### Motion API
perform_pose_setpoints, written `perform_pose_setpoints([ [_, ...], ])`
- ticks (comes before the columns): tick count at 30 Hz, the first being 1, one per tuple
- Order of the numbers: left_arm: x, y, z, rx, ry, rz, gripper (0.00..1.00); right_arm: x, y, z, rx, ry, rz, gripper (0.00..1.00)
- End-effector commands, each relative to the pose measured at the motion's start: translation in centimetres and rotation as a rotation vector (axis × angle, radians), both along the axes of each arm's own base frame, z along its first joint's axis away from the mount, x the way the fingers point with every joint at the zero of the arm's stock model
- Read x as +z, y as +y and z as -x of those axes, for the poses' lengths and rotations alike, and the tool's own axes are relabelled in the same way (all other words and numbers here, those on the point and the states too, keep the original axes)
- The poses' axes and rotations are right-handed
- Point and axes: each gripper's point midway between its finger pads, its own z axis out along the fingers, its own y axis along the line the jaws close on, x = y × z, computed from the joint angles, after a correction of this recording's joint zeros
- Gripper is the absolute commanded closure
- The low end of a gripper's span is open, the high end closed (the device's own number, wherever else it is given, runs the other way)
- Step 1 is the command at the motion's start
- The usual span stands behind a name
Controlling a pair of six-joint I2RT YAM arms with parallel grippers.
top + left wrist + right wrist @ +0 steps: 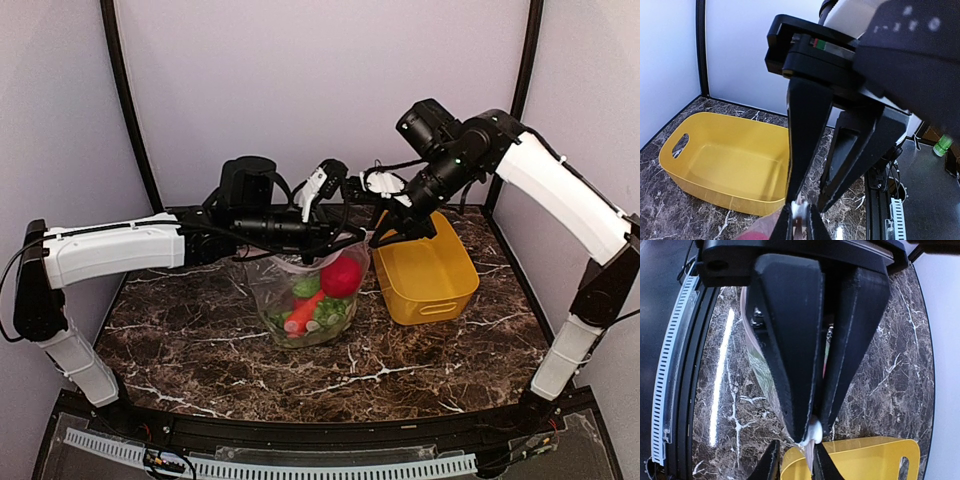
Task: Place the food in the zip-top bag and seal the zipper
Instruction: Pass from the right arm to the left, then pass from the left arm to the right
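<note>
The clear zip-top bag [285,290] hangs upright over the table's middle with the food [341,277] inside: a red round piece, green pieces and an orange-red one. My left gripper [345,240] reaches in from the left to the bag's top right corner. In the left wrist view the left gripper [800,226] is shut on the zipper [800,212] at its white end piece. My right gripper [383,233] meets it from the right. Its fingers [821,464] stand apart, with the zipper [815,431] strip between them, untouched on one side.
An empty yellow basket [440,305] sits right of the bag, directly under the right gripper. Dark marble tabletop [200,350] lies in front and to the left. Black frame posts and pale walls close the back and sides.
</note>
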Motion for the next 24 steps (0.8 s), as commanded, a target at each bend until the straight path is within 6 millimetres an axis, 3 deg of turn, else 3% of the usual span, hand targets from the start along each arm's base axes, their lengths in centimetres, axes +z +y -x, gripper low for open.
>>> perform_pose_setpoints([
  [1, 0.8, 0.2, -0.6, 0.037, -0.017, 0.01, 0.99, 1.4, -0.2, 0.1, -0.021, 0.079, -0.138, 0.74],
  [8, 2.0, 0.5, -0.4, 0.036, 0.002, 0.084, 0.99, 1.0, -1.3, -1.3, -0.096, 0.261, -0.378, 0.63],
  [13, 2.3, 0.6, -0.3, 0.032, 0.021, 0.114, 0.99, 1.2, -0.8, -0.7, -0.063, 0.298, -0.477, 0.57],
  [18, 2.3, 0.6, -0.3, 0.027, 0.038, 0.126, 0.99, 2.5, 0.2, -1.3, -0.053, 0.323, -0.538, 0.56],
  [24, 2.4, 0.7, -0.3, 0.028, 0.049, 0.13, 0.99, 2.4, 0.6, -1.5, -0.034, 0.338, -0.553, 0.6],
])
